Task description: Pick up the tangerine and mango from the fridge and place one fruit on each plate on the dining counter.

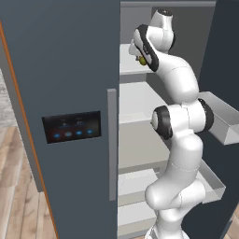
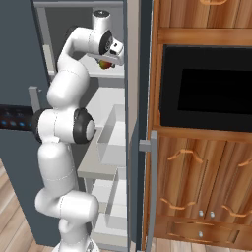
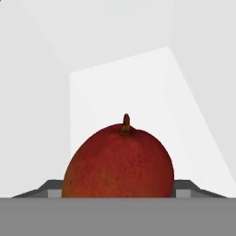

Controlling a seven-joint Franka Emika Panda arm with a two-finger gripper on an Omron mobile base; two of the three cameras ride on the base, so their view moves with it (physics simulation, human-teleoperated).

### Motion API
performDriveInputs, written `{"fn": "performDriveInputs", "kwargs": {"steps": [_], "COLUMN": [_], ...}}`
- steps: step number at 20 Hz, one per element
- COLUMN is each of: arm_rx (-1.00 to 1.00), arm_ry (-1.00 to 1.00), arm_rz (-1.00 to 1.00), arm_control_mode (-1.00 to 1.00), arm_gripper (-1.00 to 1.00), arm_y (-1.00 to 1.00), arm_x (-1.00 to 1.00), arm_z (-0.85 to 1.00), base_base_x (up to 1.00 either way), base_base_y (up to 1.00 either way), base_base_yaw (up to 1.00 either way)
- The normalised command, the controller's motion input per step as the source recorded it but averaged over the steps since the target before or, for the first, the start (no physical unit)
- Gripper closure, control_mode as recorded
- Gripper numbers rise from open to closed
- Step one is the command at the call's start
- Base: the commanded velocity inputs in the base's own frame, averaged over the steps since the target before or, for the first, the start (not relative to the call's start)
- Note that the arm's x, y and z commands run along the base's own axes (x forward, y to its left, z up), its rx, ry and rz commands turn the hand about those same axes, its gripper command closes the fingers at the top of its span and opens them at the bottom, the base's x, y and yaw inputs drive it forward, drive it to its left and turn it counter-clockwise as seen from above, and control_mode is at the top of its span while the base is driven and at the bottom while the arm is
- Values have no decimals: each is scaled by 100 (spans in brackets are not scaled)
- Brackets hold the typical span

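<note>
The gripper (image 3: 118,196) reaches into the open fridge (image 1: 70,70) at its upper pale shelf (image 2: 114,74), and in the hand view the mango (image 3: 119,162), deep red with its brown stem up, sits squarely between the 2 dark fingertips (image 3: 51,188), which stand close against its left and right flanks. Whether the fingers actually press the fruit or stop just short I cannot tell. From the 2 base views the mango shows as a small red and yellow-green shape tucked under the hand, over that upper shelf.
</note>
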Motion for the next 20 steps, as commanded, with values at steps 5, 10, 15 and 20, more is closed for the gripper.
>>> {"fn": "performDriveInputs", "kwargs": {"steps": [5,10,15,20], "arm_rx": [0,0,0,0], "arm_ry": [0,-12,-14,-20], "arm_rz": [0,6,8,3], "arm_control_mode": [-100,-100,-100,-100], "arm_gripper": [100,100,100,100], "arm_y": [0,22,31,15], "arm_x": [-12,-100,-100,-98], "arm_z": [0,0,0,0], "base_base_x": [0,0,0,0], "base_base_y": [0,0,0,0], "base_base_yaw": [0,0,0,0]}}
